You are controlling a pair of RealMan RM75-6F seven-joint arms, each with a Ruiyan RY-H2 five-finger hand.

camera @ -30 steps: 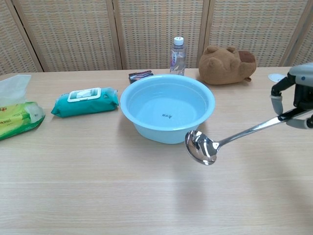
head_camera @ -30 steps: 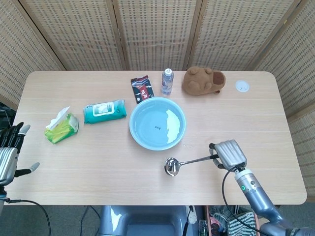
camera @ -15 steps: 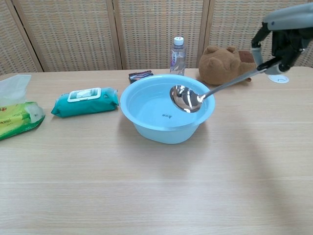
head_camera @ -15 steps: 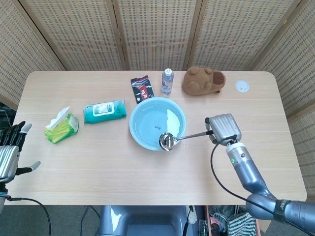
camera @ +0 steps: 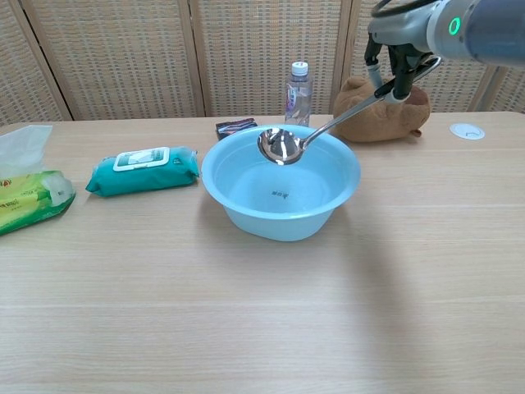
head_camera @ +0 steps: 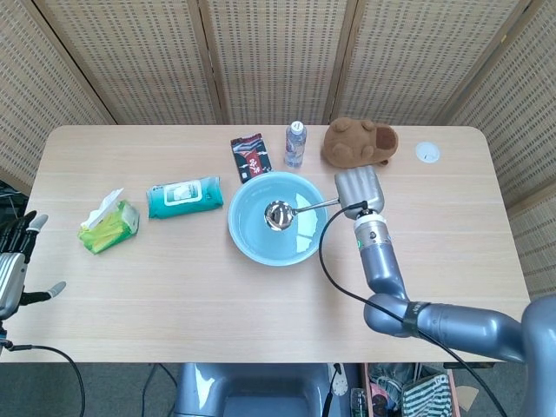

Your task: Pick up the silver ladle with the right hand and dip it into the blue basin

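My right hand [head_camera: 359,189] [camera: 395,64] grips the handle end of the silver ladle [head_camera: 280,215] [camera: 281,146]. The ladle's bowl hangs above the water inside the blue basin [head_camera: 248,239] [camera: 246,213], near its middle, with the handle slanting up to the right over the basin's rim. In the chest view the bowl is level with the far rim, clear of the water. My left hand [head_camera: 12,265] hangs off the table's left edge, fingers apart and holding nothing.
Behind the basin stand a water bottle [head_camera: 295,144], a dark snack packet [head_camera: 250,157] and a brown plush toy [head_camera: 360,142]. A teal wipes pack [head_camera: 183,196] and a green tissue pack [head_camera: 109,225] lie to the left. A white disc [head_camera: 426,153] sits far right.
My right hand has carried the ladle from low above the table in front of the basin, up and over its rim. The bowl now hangs over the middle of the water.
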